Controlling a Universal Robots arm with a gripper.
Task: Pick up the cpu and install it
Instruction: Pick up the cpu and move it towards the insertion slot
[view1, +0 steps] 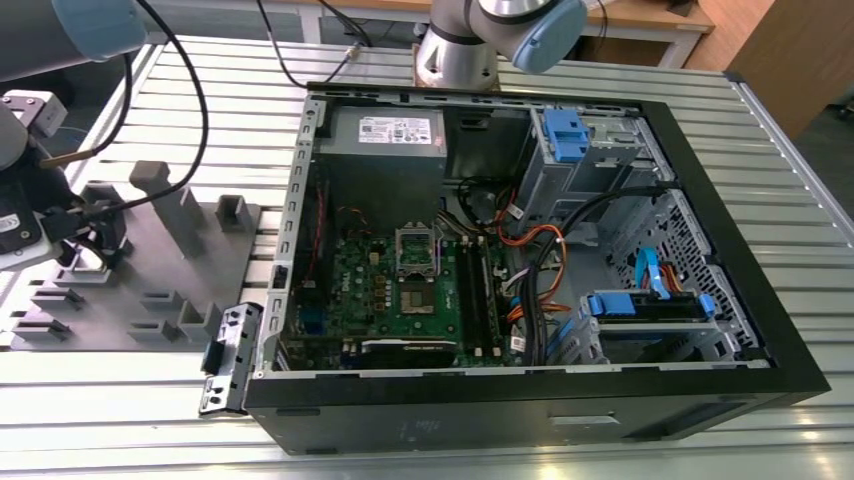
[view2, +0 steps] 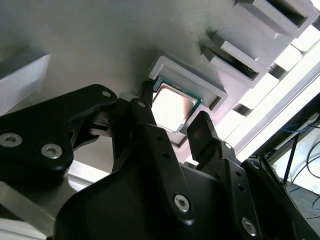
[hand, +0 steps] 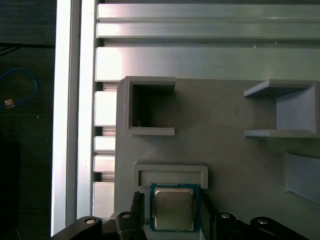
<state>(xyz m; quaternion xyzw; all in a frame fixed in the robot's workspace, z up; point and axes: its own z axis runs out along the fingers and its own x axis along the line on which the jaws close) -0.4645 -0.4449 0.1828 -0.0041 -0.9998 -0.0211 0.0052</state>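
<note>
The cpu (view2: 172, 106), a flat square chip with a silvery top and green rim, lies in a shallow grey nest (view2: 192, 80) on the fixture plate. In both wrist views my gripper (view2: 172, 111) straddles it, one black finger (view2: 145, 95) on one side and the other finger (view2: 201, 127) on the opposite side, with narrow gaps to the chip's edges. The first wrist view shows the cpu (hand: 173, 208) between the same fingers of the gripper (hand: 170, 202). In the exterior view the gripper (view1: 83, 255) hangs over the grey fixture plate (view1: 147, 280) at the exterior view's left.
An open computer case (view1: 534, 260) lies at the exterior view's right of the fixture, with the green motherboard (view1: 380, 290) and its metal-framed socket (view1: 416, 248) facing up. Grey fixture blocks (view1: 167, 210) rise around the nest. Cables (view1: 534, 240) and blue drive brackets (view1: 647, 305) crowd the case.
</note>
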